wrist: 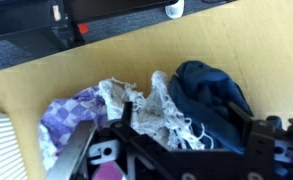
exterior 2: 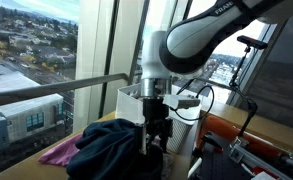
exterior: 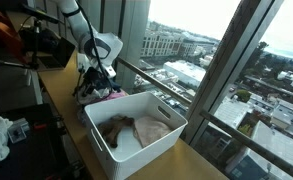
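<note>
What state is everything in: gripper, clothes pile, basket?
gripper: open, jaws spread over the pile, nothing visibly gripped.
dark blue garment: crumpled on the table.
white lace garment: bunched between the blue and purple pieces.
purple checked cloth: crumpled at the pile's edge.
white basket: upright.
brown garment: lying loose inside the basket.

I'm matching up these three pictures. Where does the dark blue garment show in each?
In an exterior view: dark blue garment, bottom centre, beside the gripper.
In an exterior view: barely told apart in the clothes pile left of the white basket.
Wrist view: upper right.
Shared landmark: the white basket, in all three.
</note>
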Robot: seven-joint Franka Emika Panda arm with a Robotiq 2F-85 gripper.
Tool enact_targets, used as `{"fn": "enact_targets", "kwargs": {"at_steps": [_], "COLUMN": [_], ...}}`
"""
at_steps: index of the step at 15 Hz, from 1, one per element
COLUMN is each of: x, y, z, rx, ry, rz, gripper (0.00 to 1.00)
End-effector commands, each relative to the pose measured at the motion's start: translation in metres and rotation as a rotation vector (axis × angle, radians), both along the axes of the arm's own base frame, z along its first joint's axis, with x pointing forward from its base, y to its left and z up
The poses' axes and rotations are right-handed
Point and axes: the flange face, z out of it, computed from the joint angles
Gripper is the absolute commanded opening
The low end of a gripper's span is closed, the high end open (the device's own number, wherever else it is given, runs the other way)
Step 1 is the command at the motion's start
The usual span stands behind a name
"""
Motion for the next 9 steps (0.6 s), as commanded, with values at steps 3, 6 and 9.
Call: {"fn": "enact_targets", "kwargs": {"at_steps": [3, 6, 9], "x": [0.026, 0.04, 0.057], "y": [-0.101, -0.149, -0.175], "z": [0.082, 0.099, 0.099], "rx": [0.005, -0.009, -0.036], "ry": [-0.065, -0.094, -0.141], "rz": [-0.091, -0.147, -0.183], "gripper": [1.0, 1.0, 1.0]}}
